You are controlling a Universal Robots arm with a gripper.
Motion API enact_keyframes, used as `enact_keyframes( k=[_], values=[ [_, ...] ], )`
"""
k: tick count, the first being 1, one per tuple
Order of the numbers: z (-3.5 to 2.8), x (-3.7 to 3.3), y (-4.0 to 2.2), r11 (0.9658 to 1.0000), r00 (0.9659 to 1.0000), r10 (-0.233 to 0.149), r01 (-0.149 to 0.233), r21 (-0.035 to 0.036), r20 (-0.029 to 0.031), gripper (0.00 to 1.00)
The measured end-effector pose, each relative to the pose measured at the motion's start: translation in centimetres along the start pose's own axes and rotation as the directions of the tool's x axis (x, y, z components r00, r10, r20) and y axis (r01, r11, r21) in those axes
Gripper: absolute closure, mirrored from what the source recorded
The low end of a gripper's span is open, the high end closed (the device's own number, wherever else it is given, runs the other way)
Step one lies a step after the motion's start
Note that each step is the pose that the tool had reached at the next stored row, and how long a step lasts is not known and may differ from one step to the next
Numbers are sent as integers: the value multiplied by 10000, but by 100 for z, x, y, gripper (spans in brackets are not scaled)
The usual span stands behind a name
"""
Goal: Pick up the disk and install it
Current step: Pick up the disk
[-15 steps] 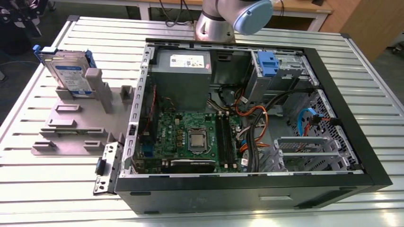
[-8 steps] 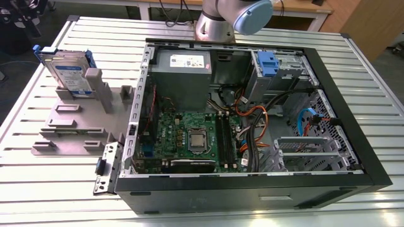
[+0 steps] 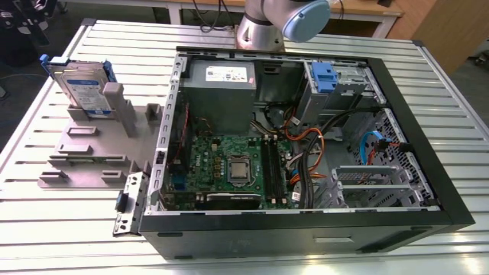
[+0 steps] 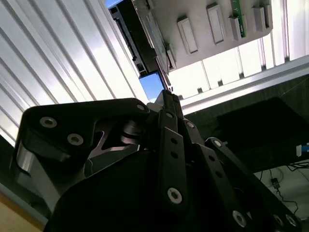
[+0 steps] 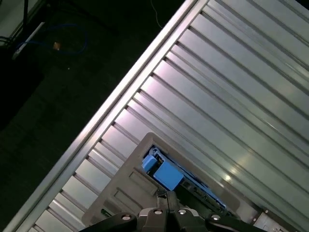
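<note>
From my remote station I see the disk (image 3: pixel 80 87) standing on edge in a grey fixture (image 3: pixel 84 157) on the slatted table (image 3: pixel 46 229), at the exterior view's left of the open computer case (image 3: pixel 267 235). In both wrist views the gripper (image 4: pixel 166 96) (image 5: pixel 169 195) hangs near the disk's blue carrier, jaws pressed together, grasping nothing.

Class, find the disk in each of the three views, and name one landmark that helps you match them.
Exterior view: the disk stands on edge in the grey fixture at the exterior view's left, beside the computer case.
Second wrist view: the disk appears edge-on, beyond the gripper.
First wrist view: its blue carrier end sits just beyond the gripper.
Shared landmark: the grey fixture.
</note>
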State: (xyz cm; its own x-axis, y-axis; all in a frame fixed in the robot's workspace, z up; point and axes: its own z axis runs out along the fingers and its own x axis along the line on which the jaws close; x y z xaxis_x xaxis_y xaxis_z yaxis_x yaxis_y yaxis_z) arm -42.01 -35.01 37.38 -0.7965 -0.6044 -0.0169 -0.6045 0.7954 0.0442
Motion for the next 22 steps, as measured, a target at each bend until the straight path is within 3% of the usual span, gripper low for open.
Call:
enact_keyframes(
  k=[5,11,17,22],
  values=[
    [0,0,0,9990,9990,-442,442,-8,-19,89],
    [0,0,0,9953,9953,-971,971,-19,-42,89],
    [0,0,0,9891,9891,-1470,1470,-30,-63,89],
    [0,0,0,9821,9820,-1885,1885,-40,-80,89]
  ],
)
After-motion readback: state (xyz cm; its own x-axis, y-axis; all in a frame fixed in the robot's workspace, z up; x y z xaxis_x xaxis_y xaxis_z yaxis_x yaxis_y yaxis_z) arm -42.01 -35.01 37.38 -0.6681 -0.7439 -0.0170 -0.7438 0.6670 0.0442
